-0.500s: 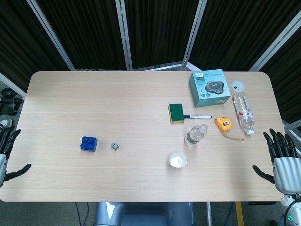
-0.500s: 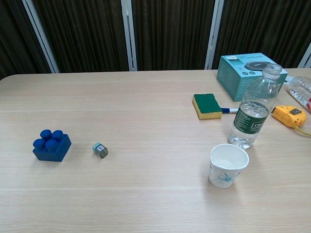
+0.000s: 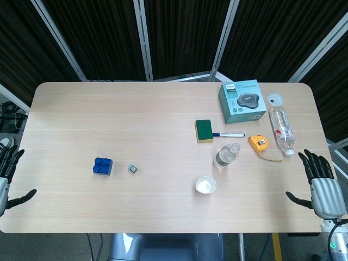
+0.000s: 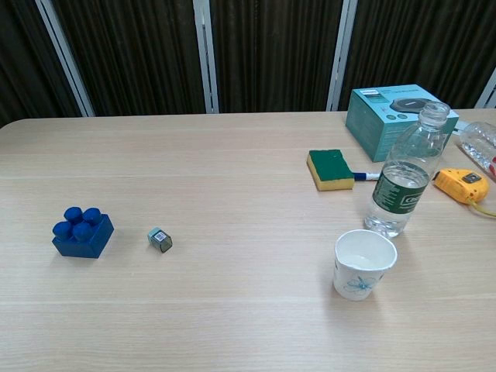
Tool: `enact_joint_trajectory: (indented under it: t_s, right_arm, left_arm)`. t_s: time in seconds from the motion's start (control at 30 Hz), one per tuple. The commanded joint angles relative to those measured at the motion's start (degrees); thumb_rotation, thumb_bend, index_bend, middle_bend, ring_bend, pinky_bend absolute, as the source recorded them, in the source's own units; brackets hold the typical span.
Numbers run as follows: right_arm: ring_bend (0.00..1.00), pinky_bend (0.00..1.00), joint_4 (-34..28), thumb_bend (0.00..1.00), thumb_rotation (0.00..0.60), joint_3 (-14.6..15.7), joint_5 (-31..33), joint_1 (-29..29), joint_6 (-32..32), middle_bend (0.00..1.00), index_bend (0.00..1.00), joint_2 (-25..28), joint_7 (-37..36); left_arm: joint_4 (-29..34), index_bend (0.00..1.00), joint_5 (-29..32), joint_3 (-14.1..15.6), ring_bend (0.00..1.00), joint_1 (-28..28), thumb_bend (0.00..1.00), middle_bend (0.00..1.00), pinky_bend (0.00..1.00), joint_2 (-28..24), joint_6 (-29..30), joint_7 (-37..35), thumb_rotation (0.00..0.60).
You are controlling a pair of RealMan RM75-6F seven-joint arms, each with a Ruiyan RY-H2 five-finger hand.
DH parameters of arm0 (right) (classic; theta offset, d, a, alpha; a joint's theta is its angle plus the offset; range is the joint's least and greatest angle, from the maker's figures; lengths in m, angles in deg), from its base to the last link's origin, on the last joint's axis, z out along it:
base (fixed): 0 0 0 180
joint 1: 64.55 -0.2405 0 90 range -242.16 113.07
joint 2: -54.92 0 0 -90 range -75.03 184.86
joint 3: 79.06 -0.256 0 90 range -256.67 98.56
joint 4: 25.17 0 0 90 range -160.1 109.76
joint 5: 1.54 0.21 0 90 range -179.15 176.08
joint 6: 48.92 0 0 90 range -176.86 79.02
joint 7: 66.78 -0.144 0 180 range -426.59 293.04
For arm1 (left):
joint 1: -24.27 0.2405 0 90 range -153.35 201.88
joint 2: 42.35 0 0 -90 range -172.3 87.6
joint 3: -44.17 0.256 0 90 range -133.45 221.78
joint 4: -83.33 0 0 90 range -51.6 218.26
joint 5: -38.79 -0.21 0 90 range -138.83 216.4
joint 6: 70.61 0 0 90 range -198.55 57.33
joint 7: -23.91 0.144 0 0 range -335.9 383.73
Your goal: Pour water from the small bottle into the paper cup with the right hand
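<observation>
Now, head view, right hand: the right hand (image 3: 321,184) is sitting just off the table's near right corner, fingers spread apart and grasping nothing; against the frame half a second ago it is showing slightly further left and lower, edging in toward the table (image 3: 163,125).
Head view, left hand: the left hand (image 3: 7,176) is hanging at the near left edge, fingers splayed and empty, unchanged from the earlier frame.
Head view, task things: the small bottle (image 3: 226,156) is standing upright right of centre, uncapped, with the paper cup (image 3: 206,185) just in front of it and a little left, near but not touching; neither is moving.
Head view, surroundings: a green sponge (image 3: 204,131) is lying beside a marker (image 3: 228,135), a yellow tape measure (image 3: 258,143) right of the bottle, and a larger bottle (image 3: 282,129) is lying on its side past it.
Chest view, task things: the small bottle (image 4: 406,179) is standing partly filled, the paper cup (image 4: 363,264) upright in front of it, both exactly where they were.
Chest view, hands: neither is showing.
Chest view, left side: a blue block (image 4: 82,231) is sitting well apart from the cup.
</observation>
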Motion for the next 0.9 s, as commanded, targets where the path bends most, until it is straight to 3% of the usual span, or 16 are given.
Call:
enact_joint_trajectory:
  t_s: [0.03,0.13,0.27,0.6,0.9]
  right_arm:
    - [0.0,0.0,9.5,0.0,0.6,0.7,5.5,-7.2,21.0,0.0,0.0,1.5,-28.3]
    - [0.0,0.0,19.1,0.0,0.6,1.6,1.8,-11.1,27.2,0.0,0.0,-1.2,-43.0]
    - [0.0,0.0,29.1,0.0,0.6,3.6,-3.4,-15.2,29.7,0.0,0.0,-6.3,-53.2]
    - [0.0,0.0,38.0,0.0,0.6,4.6,-6.7,-20.4,29.8,0.0,0.0,-13.5,-58.2]
    - [0.0,0.0,39.6,0.0,0.6,5.0,-7.3,-24.6,30.7,0.0,0.0,-17.2,-59.6]
  left_arm:
    - [0.1,0.0,0.5,-0.1,0.0,-0.5,0.0,0.0,0.0,0.3,-1.1,0.8,0.6]
    - [0.1,0.0,1.6,-0.4,0.0,-0.9,0.0,0.0,0.0,0.9,-2.2,2.1,0.6]
    - [-0.1,0.0,3.3,-0.9,0.0,-1.0,0.0,0.0,0.0,1.5,-3.0,3.2,0.6]
    - [-0.7,0.0,5.8,-1.7,0.0,-1.7,0.0,0.0,0.0,2.7,-4.6,5.5,0.6]
    - [-1.8,0.0,8.0,-2.3,0.0,-2.4,0.0,0.0,0.0,3.5,-6.4,6.3,0.6]
